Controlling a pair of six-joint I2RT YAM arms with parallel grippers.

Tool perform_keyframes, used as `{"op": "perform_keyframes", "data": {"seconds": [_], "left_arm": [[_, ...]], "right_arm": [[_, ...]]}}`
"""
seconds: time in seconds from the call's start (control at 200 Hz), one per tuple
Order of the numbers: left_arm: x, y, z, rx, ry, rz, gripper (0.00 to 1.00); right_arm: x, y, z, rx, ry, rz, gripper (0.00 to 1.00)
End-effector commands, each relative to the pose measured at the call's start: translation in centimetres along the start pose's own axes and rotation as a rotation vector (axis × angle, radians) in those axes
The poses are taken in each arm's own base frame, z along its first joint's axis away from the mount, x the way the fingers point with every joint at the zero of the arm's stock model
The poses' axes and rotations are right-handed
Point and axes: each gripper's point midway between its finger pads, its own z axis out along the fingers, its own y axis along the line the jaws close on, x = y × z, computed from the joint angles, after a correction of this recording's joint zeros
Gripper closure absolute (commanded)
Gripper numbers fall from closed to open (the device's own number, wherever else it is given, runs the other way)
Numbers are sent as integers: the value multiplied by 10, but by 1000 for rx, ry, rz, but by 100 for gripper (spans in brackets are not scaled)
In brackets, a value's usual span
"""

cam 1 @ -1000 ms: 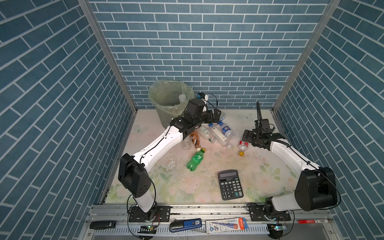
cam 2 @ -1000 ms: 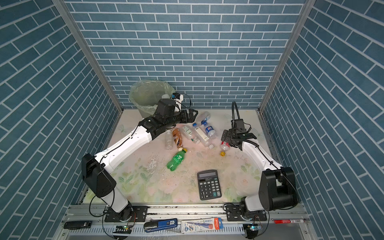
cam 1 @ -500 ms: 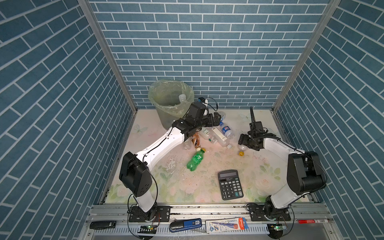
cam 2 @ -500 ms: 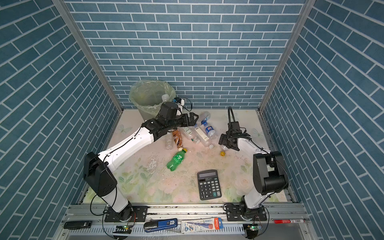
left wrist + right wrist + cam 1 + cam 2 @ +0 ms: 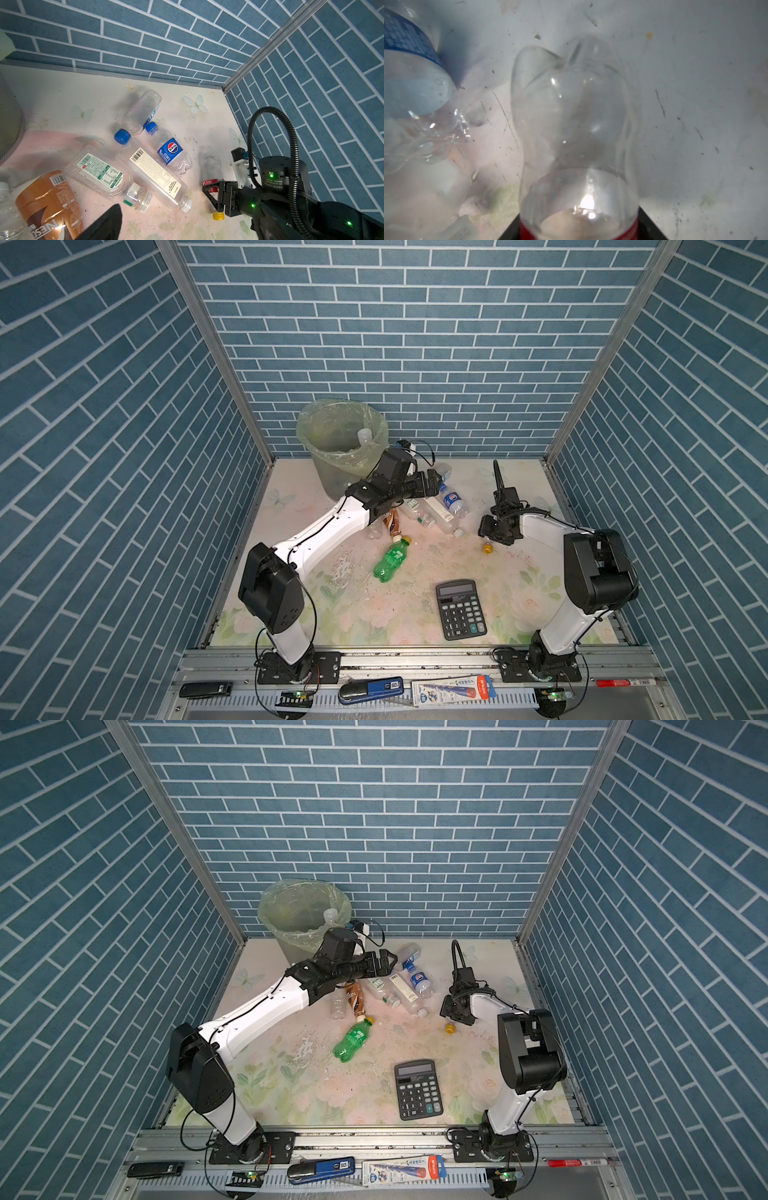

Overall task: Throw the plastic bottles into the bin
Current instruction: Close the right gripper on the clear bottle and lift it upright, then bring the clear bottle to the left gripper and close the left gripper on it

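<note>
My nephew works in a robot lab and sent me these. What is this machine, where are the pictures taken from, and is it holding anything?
These are two white robot arms bolted at the front of a table, each ending in a two-fingered gripper. Two pictures look down on the whole scene; the other two come from cameras on the arms' wrists. On the table lie plastic bottles: a green bottle, a brown bottle, clear ones such as the blue-labelled bottle, plus a calculator. A bag-lined bin stands at the back. The left gripper hangs open and empty above the pile. The right gripper has its jaws either side of the red-labelled bottle, which lies on the table; whether they pinch it yet I cannot tell.
</note>
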Motion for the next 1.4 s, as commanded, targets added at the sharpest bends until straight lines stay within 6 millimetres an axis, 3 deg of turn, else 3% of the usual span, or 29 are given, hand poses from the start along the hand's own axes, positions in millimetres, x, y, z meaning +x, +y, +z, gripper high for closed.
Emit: {"op": "perform_keyframes", "data": {"seconds": [0.0, 0.2, 0.445, 0.745, 1.035, 1.215, 1.395], "left_arm": [[4, 0, 1, 6, 7, -5, 1], [4, 0, 3, 7, 8, -29, 1], [0, -8, 3, 37, 11, -41, 1], [0, -3, 11, 86, 58, -99, 1], [0, -3, 16, 133, 83, -157, 1], [4, -5, 18, 157, 92, -160, 1], [10, -3, 23, 164, 105, -180, 1]], "right_arm": [[-12, 5, -11, -16, -36, 3, 46], [-21, 9, -29, -26, -73, -11, 47], [-38, 31, -67, -131, -146, -12, 50], [-43, 91, -120, -368, -235, -159, 51], [-29, 151, -165, -501, -368, -394, 53], [-21, 174, -184, -603, -395, -453, 53], [-17, 184, -190, -640, -401, -479, 53]]}}
